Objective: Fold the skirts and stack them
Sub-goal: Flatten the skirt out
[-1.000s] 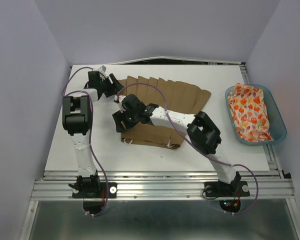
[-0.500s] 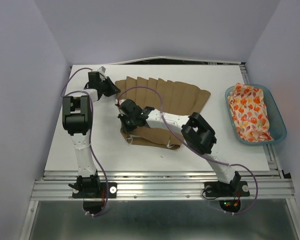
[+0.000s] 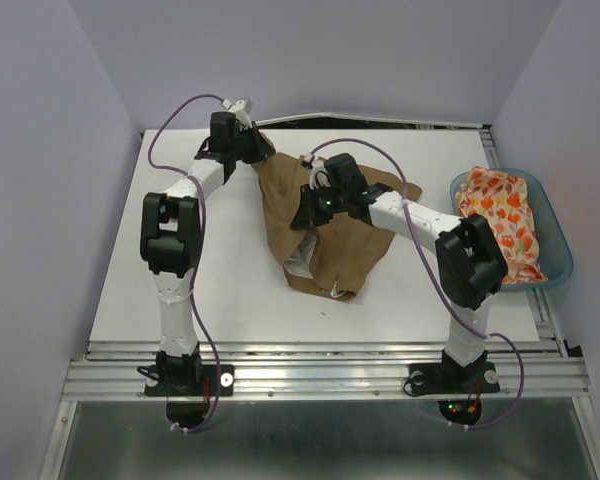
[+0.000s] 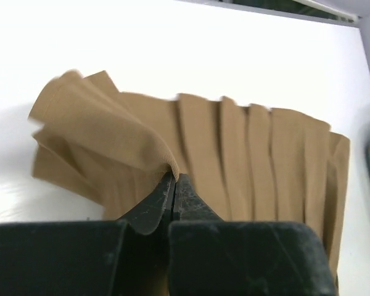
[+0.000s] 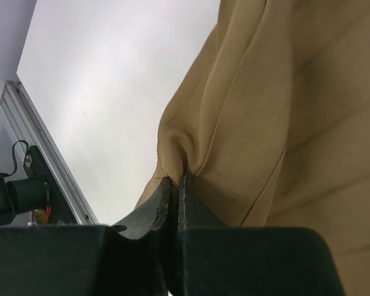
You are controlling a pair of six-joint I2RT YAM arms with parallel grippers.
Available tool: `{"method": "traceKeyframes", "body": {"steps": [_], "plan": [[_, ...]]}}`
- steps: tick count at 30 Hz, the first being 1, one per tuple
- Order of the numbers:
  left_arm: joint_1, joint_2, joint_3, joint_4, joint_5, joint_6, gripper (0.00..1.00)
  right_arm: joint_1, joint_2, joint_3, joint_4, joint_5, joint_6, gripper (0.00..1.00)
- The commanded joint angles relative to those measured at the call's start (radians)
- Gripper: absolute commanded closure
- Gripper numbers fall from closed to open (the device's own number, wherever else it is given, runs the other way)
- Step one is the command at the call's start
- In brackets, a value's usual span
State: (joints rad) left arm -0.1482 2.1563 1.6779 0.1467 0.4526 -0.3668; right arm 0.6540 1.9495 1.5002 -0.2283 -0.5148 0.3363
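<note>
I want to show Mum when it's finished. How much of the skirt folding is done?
Nothing is finished yet. In hand: the left claw and right claw each pinch the tan-brown skirt, bunched up mid-fold. Left to do: finish that fold, then fold the leaf-print skirt, crumpled in the teal tub, and stack both.

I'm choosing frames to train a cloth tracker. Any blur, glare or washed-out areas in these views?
Top external: sharp and evenly lit, with soft shadows only. Left wrist: the table is blown out white, the lifted corner of the brown skirt is smeared, and the left end effector is dark and soft. Right wrist: the table is pale and featureless, the right end effector nearly black, the skirt seams readable.
</note>
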Motion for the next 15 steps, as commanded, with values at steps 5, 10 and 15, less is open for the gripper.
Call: {"method": "traceKeyframes", "body": {"steps": [5, 10, 15], "plan": [[-0.082, 0.011, 0.149, -0.024, -0.068, 0.068, 1.00, -0.037, -0.090, -0.212, 0.139, -0.206, 0.003, 0.99], [-0.039, -0.010, 0.149, -0.018, -0.065, 0.071, 1.00, -0.027, -0.023, -0.152, 0.228, -0.235, 0.079, 0.99], [0.059, -0.035, 0.112, -0.010, -0.039, 0.098, 1.00, 0.028, 0.060, -0.072, 0.313, -0.238, 0.128, 0.99]]}}
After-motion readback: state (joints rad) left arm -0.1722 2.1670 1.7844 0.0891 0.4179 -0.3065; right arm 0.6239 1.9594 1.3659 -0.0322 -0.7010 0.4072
